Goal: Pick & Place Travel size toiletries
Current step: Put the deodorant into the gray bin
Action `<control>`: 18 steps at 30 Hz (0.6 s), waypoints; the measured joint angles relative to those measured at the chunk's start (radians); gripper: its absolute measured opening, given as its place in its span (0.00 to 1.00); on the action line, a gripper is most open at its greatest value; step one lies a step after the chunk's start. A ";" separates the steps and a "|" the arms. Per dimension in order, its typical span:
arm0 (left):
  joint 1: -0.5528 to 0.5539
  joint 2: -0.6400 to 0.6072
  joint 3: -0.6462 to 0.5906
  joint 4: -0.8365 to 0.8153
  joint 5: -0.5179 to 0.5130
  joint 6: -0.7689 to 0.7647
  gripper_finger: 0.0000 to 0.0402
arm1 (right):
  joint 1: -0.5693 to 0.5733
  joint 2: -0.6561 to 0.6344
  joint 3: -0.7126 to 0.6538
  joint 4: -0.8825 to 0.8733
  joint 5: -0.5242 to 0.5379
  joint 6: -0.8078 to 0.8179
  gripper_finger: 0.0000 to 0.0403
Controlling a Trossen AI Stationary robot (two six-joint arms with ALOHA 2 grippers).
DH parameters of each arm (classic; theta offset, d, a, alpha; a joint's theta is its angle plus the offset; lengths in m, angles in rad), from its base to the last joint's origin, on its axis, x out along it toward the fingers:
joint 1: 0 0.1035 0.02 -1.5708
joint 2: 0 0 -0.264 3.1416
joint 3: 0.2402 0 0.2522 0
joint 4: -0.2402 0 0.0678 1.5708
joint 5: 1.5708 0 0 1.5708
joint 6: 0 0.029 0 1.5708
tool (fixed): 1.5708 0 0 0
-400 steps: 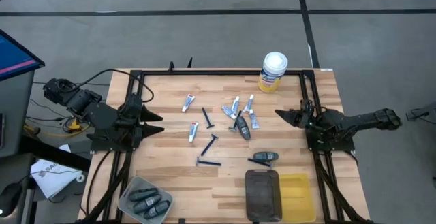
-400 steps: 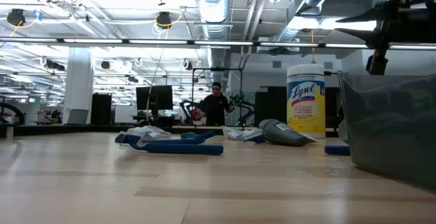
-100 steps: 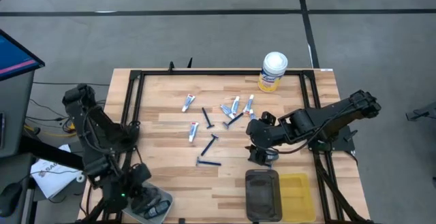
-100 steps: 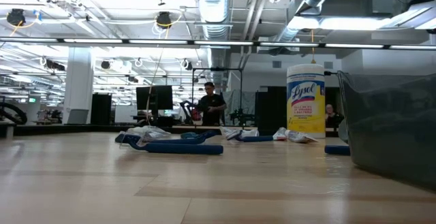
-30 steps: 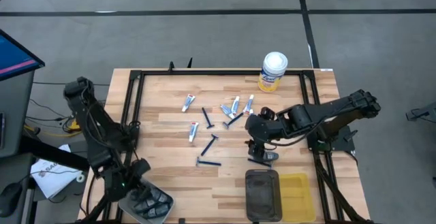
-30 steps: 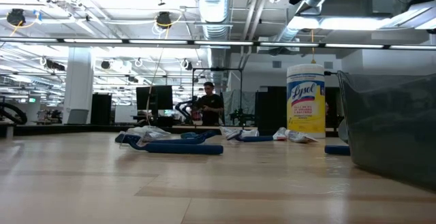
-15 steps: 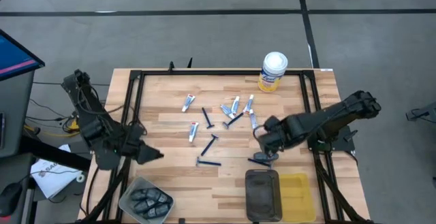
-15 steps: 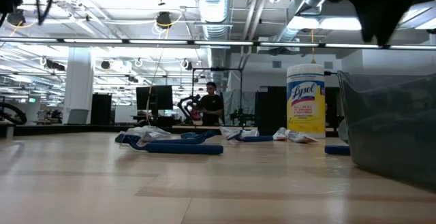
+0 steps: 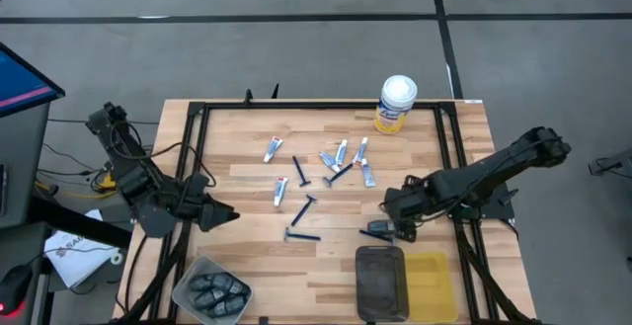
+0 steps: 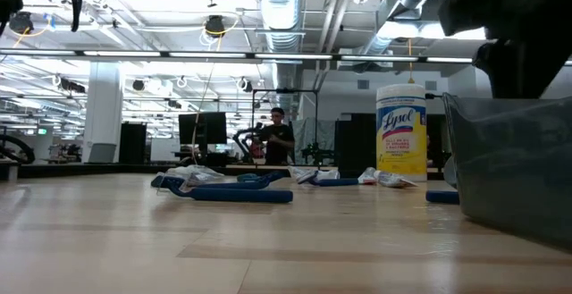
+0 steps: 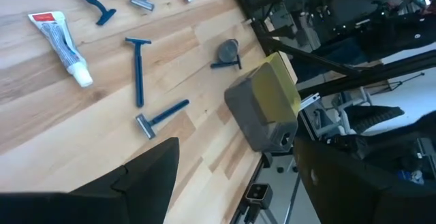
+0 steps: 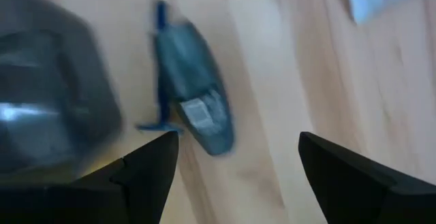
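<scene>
Travel size toiletries lie scattered on the wooden table: white tubes, blue razors and a dark grey oblong piece. In the right wrist view this grey piece lies across a blue razor. My right gripper hovers open just right of and above it, touching nothing. My left gripper is open at the table's left side, pointing right, with nothing between its fingers.
A grey tray with several dark grey pieces sits at the near left corner. A dark grey bin and a yellow bin stand at the near edge. A yellow wipes canister stands at the far right. A person shows beyond the table.
My left gripper has risen from above the grey tray and gone toward the far edge, turning level so that it points right across the table. My right gripper has shifted toward the table's right edge, ending beside the dark grey piece. Both are now open.
</scene>
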 joint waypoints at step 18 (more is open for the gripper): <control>0.000 0.001 0.000 0.006 -0.037 0.015 0.71 | -0.003 0.098 -0.194 0.258 -0.045 -0.331 0.74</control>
